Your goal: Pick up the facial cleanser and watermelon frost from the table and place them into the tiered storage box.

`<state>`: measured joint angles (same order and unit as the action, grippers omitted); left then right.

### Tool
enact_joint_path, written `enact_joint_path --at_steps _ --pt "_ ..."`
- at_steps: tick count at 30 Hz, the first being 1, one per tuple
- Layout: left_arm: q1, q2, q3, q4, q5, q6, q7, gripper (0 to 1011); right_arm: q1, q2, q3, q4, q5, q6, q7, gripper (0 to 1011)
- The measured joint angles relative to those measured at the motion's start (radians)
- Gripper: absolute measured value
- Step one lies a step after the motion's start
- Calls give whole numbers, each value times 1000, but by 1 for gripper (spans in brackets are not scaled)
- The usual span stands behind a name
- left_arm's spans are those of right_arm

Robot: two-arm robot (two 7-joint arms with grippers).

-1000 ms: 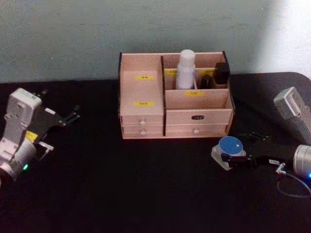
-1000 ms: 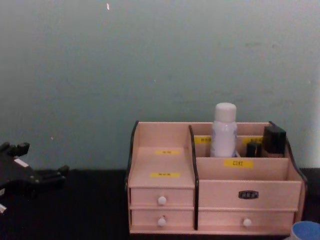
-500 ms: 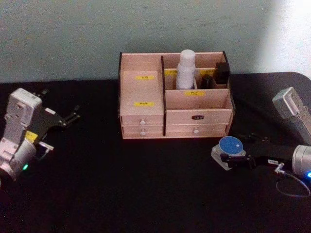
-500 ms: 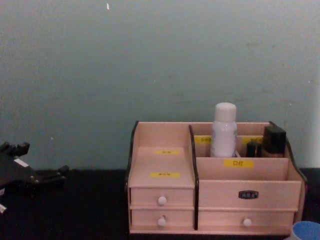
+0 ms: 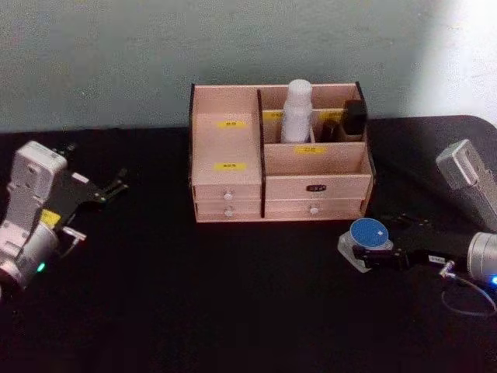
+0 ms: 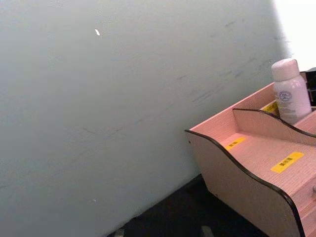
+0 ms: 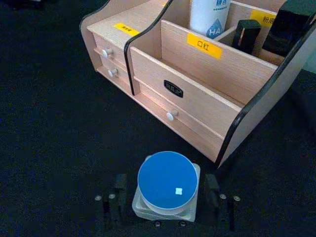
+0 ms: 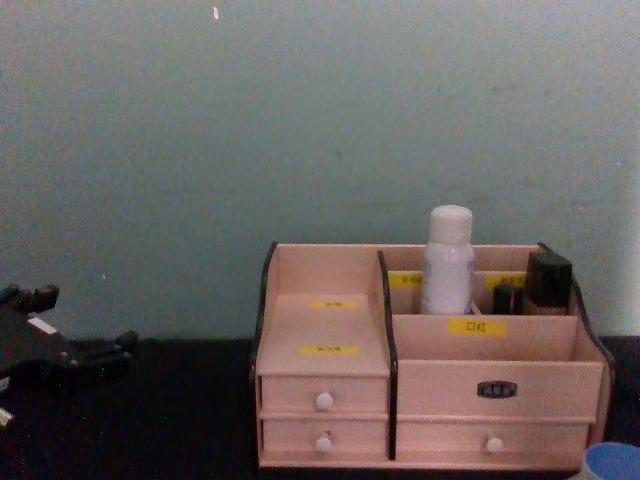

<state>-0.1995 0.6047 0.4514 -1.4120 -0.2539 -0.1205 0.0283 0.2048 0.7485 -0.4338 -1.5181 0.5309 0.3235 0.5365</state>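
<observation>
The watermelon frost, a square white jar with a round blue lid (image 5: 366, 235) (image 7: 167, 180), stands on the black table in front of the tiered storage box's (image 5: 225, 148) (image 7: 197, 74) right corner. My right gripper (image 5: 380, 241) (image 7: 165, 193) is open and straddles the jar, one finger on each side with a small gap. The facial cleanser, a white bottle (image 5: 297, 113) (image 8: 448, 262), stands upright in a rear compartment of the box. My left gripper (image 5: 96, 166) (image 8: 85, 318) hangs open over the table's left side, far from both.
Small black containers (image 5: 355, 116) (image 8: 548, 278) stand in the box's rear right compartment. The front right compartment (image 7: 207, 74) and the stepped left tiers hold nothing. A pale green wall (image 8: 300, 120) rises just behind the box. A thin cable (image 5: 466, 299) loops near my right wrist.
My right gripper has just begun to close on the blue-lidded jar. The jar, the box and my left arm have stayed where they were.
</observation>
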Motion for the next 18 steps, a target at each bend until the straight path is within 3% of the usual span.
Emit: enact_joint_path --at_steps 7,12,18 --pt "0 0 0 0 0 0 0 1001 0 0 0 0 0 0 0 866" --pt "0 0 0 0 0 0 0 1001 0 0 0 0 0 0 -1 708" --pt "0 0 0 0 0 0 0 1001 0 0 0 0 0 0 -1 705"
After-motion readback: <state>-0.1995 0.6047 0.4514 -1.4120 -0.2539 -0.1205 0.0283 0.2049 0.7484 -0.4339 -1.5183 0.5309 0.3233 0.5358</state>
